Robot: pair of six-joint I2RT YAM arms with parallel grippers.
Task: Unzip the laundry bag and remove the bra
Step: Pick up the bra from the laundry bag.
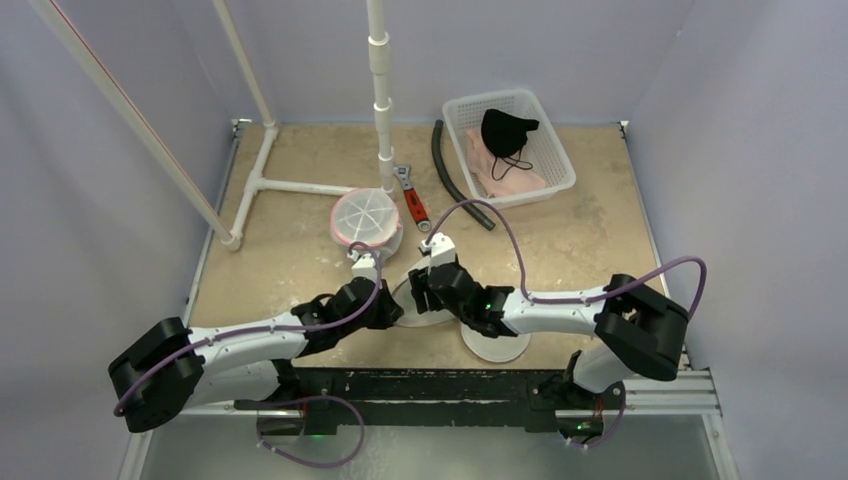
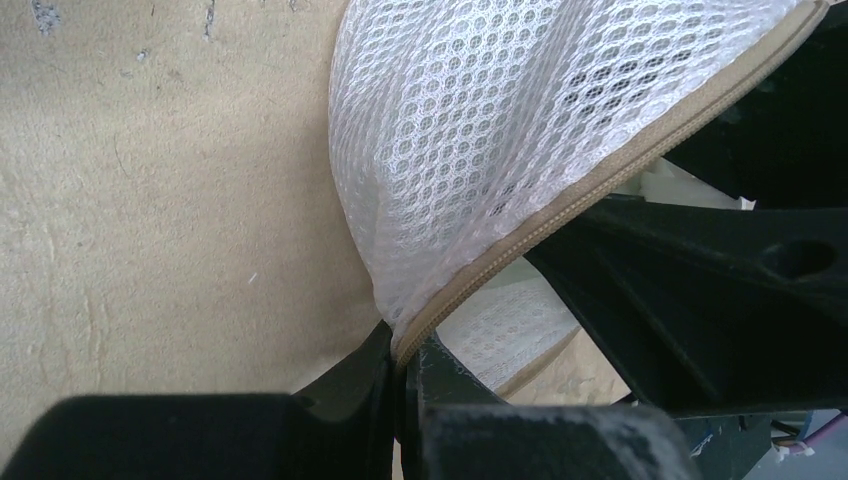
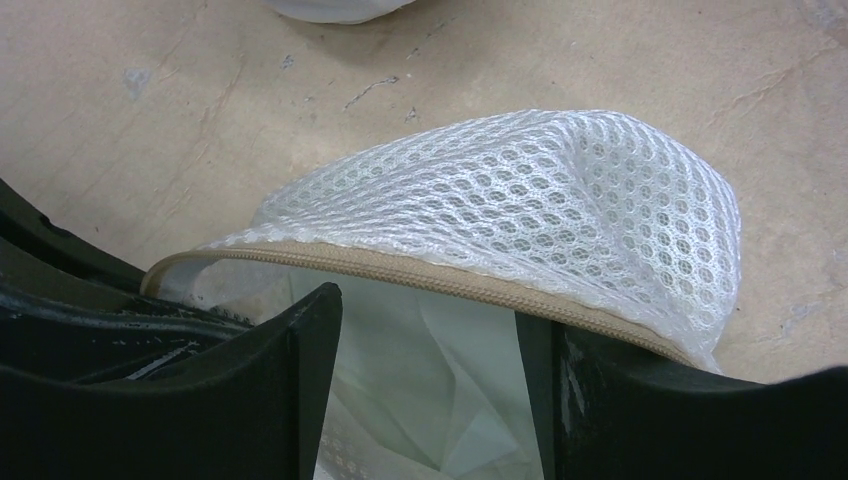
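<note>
Two arms are converging, in the top external view, on one laundry bag (image 1: pixel 432 318), which is lying left of the white basket (image 1: pixel 558 150) and closer to the arm bases than it. The left gripper (image 1: pixel 392 300) and the right gripper (image 1: pixel 428 285) are working side by side at the bag's rim. Also countable here are one round mesh pouch (image 1: pixel 365 218) with a pink rim well left of the basket, and one red wrench (image 1: pixel 413 206) and one black hose (image 1: pixel 455 185) lying between that pouch and the basket. One flat white disc (image 1: pixel 497 347) is lying on the basket's near side, and inside the basket are two pieces, one black garment (image 1: pixel 505 130) and one pink garment (image 1: pixel 500 175). In the left wrist view, the left gripper's fingers (image 2: pixel 340 390) are pressing together on the tan zipper (image 2: pixel 560 205), pinching the bag's seam. In the right wrist view, the right gripper (image 3: pixel 430 320) is standing with jaws spread, both fingers on the same side of the zipper edge, gripping nothing. Beneath that edge a gap is showing pale cloth, so the unzipping is judged at least partly done. Whether that cloth is the bra cannot be told, and its removal is remaining.
</note>
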